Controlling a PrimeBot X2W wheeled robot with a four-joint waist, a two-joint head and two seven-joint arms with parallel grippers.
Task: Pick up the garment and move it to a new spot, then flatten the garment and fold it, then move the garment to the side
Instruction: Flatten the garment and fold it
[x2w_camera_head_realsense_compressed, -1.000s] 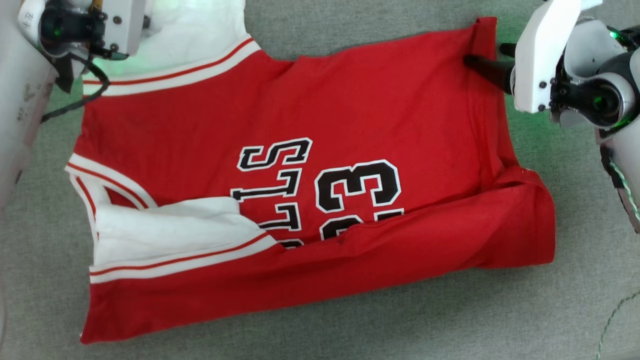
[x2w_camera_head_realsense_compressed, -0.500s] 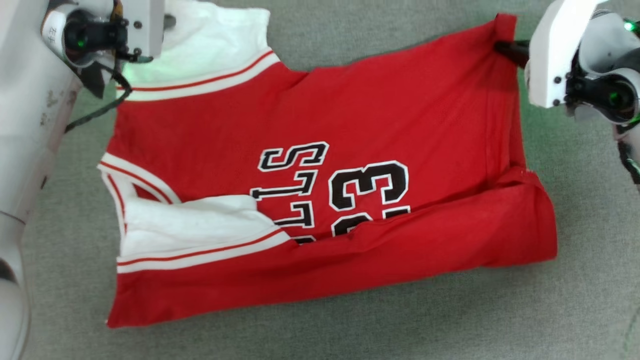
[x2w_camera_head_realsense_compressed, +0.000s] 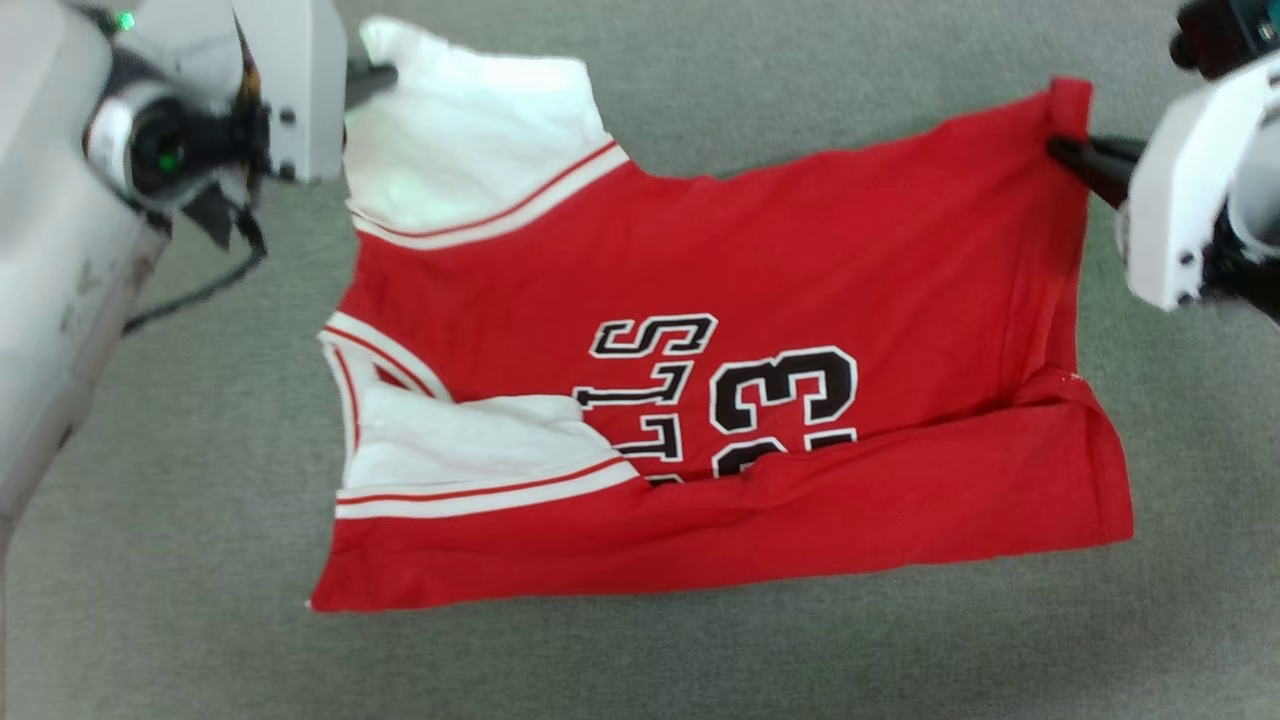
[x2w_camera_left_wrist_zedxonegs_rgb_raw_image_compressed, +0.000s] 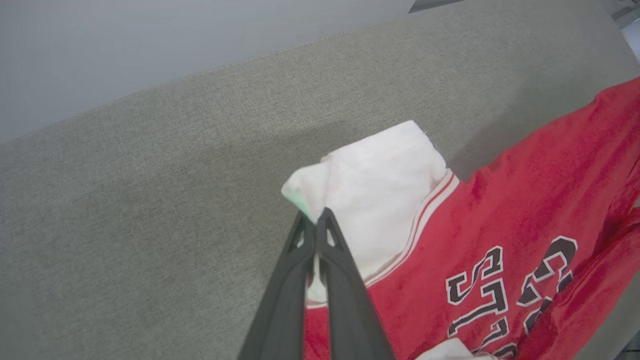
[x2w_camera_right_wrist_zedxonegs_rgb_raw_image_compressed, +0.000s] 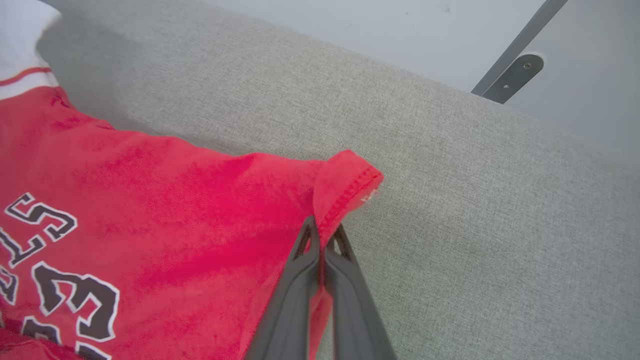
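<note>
As the left gripper (x2w_camera_left_wrist_zedxonegs_rgb_raw_image_compressed: 316, 220) and right gripper (x2w_camera_right_wrist_zedxonegs_rgb_raw_image_compressed: 322, 232) keep their fingers pinched shut on the red jersey's (x2w_camera_head_realsense_compressed: 780, 260) white sleeve (x2w_camera_head_realsense_compressed: 470, 130) and hem corner (x2w_camera_right_wrist_zedxonegs_rgb_raw_image_compressed: 350, 180), its far edge looks more raised off the grey upholstery (x2w_camera_head_realsense_compressed: 700, 660) than a second ago. The near flap (x2w_camera_head_realsense_compressed: 800, 520) already lies over the number, so a second fold seems underway.

The right gripper's (x2w_camera_right_wrist_zedxonegs_rgb_raw_image_compressed: 322, 232) dark fingers are pinched together on a stitched hem corner (x2w_camera_right_wrist_zedxonegs_rgb_raw_image_compressed: 350, 180) of the red jersey (x2w_camera_right_wrist_zedxonegs_rgb_raw_image_compressed: 165, 200), which spreads leftward over a grey woven surface (x2w_camera_right_wrist_zedxonegs_rgb_raw_image_compressed: 475, 225). Its black-and-white number 3 (x2w_camera_right_wrist_zedxonegs_rgb_raw_image_compressed: 75, 300) shows at lower left, a white sleeve (x2w_camera_right_wrist_zedxonegs_rgb_raw_image_compressed: 20, 50) at upper left. A grey metal strut (x2w_camera_right_wrist_zedxonegs_rgb_raw_image_compressed: 512, 75) crosses the pale wall (x2w_camera_right_wrist_zedxonegs_rgb_raw_image_compressed: 375, 25) at upper right.
</note>
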